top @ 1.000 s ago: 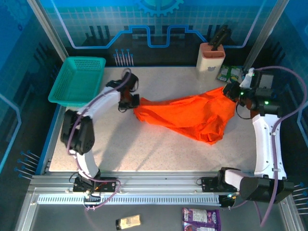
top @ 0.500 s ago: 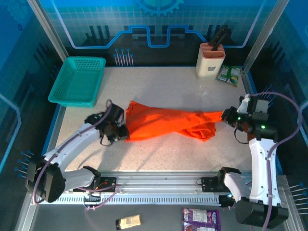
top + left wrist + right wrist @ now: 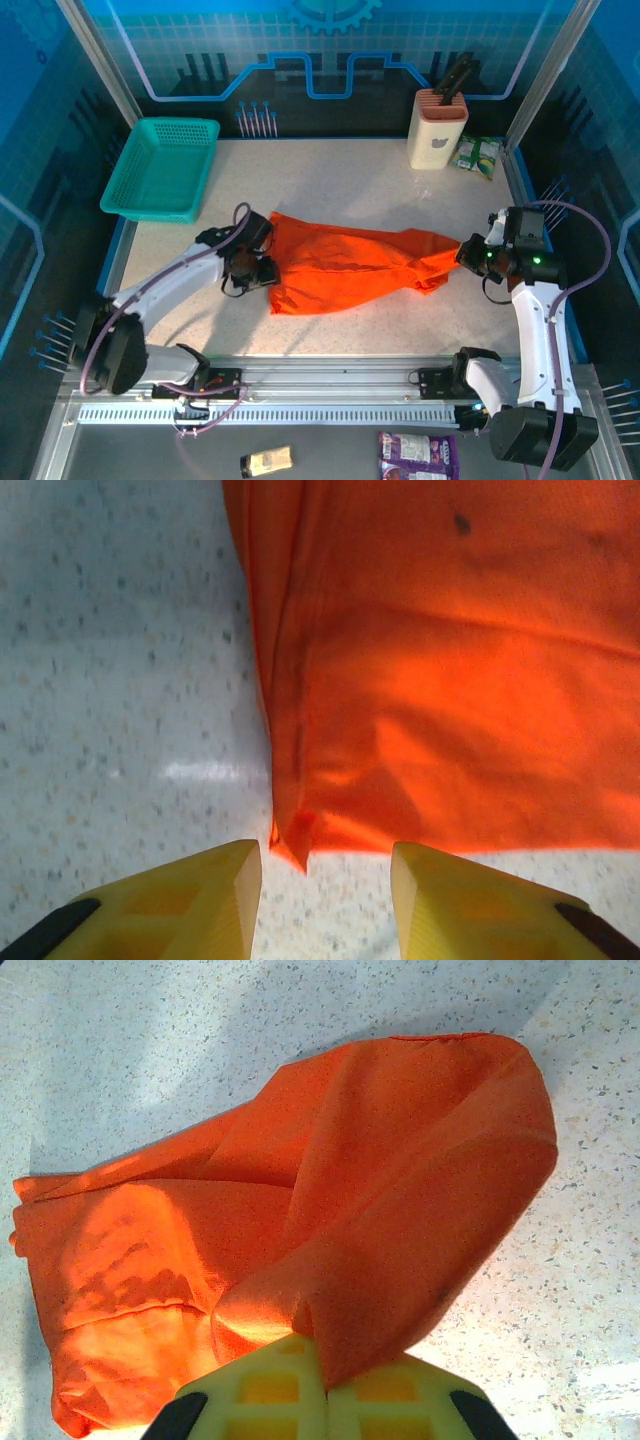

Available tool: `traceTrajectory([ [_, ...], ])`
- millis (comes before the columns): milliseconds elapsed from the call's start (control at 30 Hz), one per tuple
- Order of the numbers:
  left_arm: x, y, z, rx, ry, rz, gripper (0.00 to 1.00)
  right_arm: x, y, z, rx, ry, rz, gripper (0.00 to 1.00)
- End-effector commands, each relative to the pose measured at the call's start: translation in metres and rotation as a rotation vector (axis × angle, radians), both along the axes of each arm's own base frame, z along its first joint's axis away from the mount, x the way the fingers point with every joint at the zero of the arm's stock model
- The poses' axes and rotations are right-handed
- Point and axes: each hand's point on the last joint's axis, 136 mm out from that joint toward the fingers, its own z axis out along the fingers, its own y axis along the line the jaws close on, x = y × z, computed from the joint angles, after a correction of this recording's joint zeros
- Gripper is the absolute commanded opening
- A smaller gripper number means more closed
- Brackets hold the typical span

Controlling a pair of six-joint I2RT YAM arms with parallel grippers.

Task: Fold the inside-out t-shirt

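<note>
From up above, the bright orange soft cloth t-shirt (image 3: 350, 262) lies in a long bunched strip across the middle of the speckled white table (image 3: 330, 180), from 9 o'clock to 3 o'clock. The left gripper (image 3: 262, 272) sits at its 9 o'clock end and the right gripper (image 3: 468, 252) at its 3 o'clock end. I think this is the pull-it-flat step, before any fold. The teal plastic mesh basket (image 3: 160, 165) at 10 o'clock, the beige knife block (image 3: 437, 125) at 1 o'clock and the small green packet (image 3: 477, 155) at 2 o'clock are well apart from the cloth, so nothing blocks it. In the left wrist view, the yellow fingers (image 3: 200, 890) stand apart and hold nothing; a t-shirt (image 3: 450, 680) corner lies just ahead at 12 o'clock. In the right wrist view, the right gripper (image 3: 325, 1365) is pinched tight on a bunch of t-shirt (image 3: 330, 1190). Next, I guess, the left one must grab a good corner so the cloth can spread wide. The twisted bunch is the trouble.
</note>
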Motion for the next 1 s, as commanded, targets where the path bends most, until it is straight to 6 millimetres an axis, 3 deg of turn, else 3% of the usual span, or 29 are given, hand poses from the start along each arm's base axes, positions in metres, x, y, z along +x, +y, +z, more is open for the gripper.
traceTrajectory([
  [0, 0.028, 0.009, -0.010, 0.089, -0.014, -0.027, 0.39, 0.001, -0.003, 0.006, -0.008, -0.025, -0.004, 0.00],
  [133, 0.050, 0.002, -0.026, -0.008, -0.005, -0.024, 0.39, 0.000, -0.002, 0.009, -0.004, -0.029, -0.005, 0.00],
  [367, 0.069, -0.011, -0.041, -0.213, 0.022, -0.025, 0.41, -0.001, -0.001, 0.010, 0.008, -0.031, -0.008, 0.00],
  [700, 0.079, -0.004, -0.046, -0.185, 0.018, -0.038, 0.36, -0.001, 0.000, 0.010, 0.014, -0.030, -0.011, 0.00],
  [967, 0.075, -0.007, -0.061, -0.201, 0.078, -0.053, 0.43, -0.003, 0.000, 0.014, 0.006, -0.033, -0.008, 0.00],
])
